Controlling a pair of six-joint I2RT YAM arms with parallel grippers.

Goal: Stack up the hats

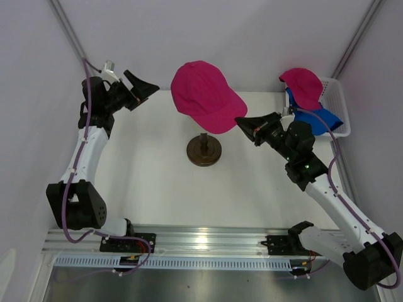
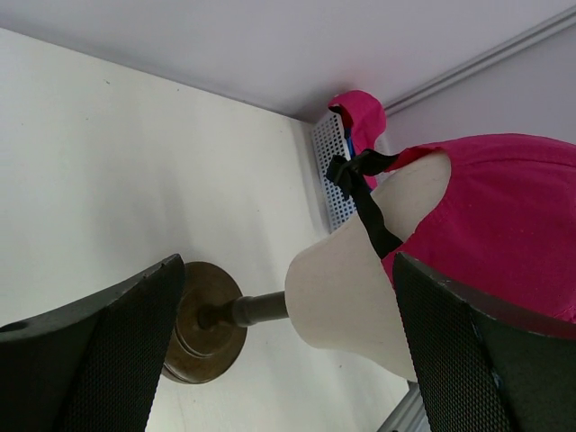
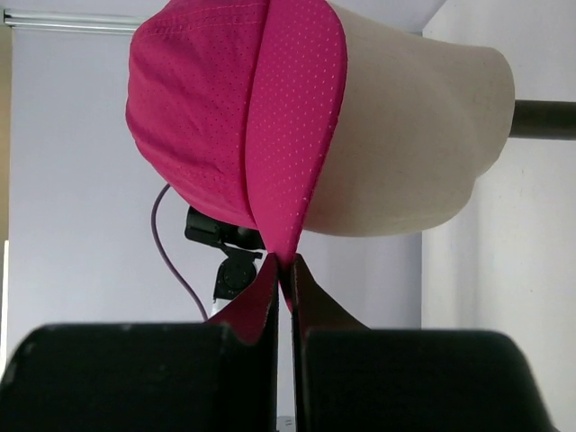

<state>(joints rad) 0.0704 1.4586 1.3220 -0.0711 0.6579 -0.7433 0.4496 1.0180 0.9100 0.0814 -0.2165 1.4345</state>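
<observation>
A magenta-pink cap [image 1: 204,94] sits on the cream mannequin head, its brim pointing right and near. My right gripper [image 1: 242,123] is shut on the brim's tip; in the right wrist view the brim [image 3: 297,135] runs down into the closed fingers [image 3: 285,265]. A royal blue cap [image 1: 324,119] lies in the white basket under a second pink cap [image 1: 304,85]. My left gripper [image 1: 148,91] is open and empty, raised at the far left, apart from the head. Its view shows the head [image 2: 360,288] and the cap [image 2: 504,216] beyond its open fingers [image 2: 288,342].
The mannequin's dark round base [image 1: 203,151] stands mid-table on a thin post. The white mesh basket [image 1: 337,94] stands at the back right against the wall, and also shows in the left wrist view [image 2: 328,180]. White walls close in the back and sides.
</observation>
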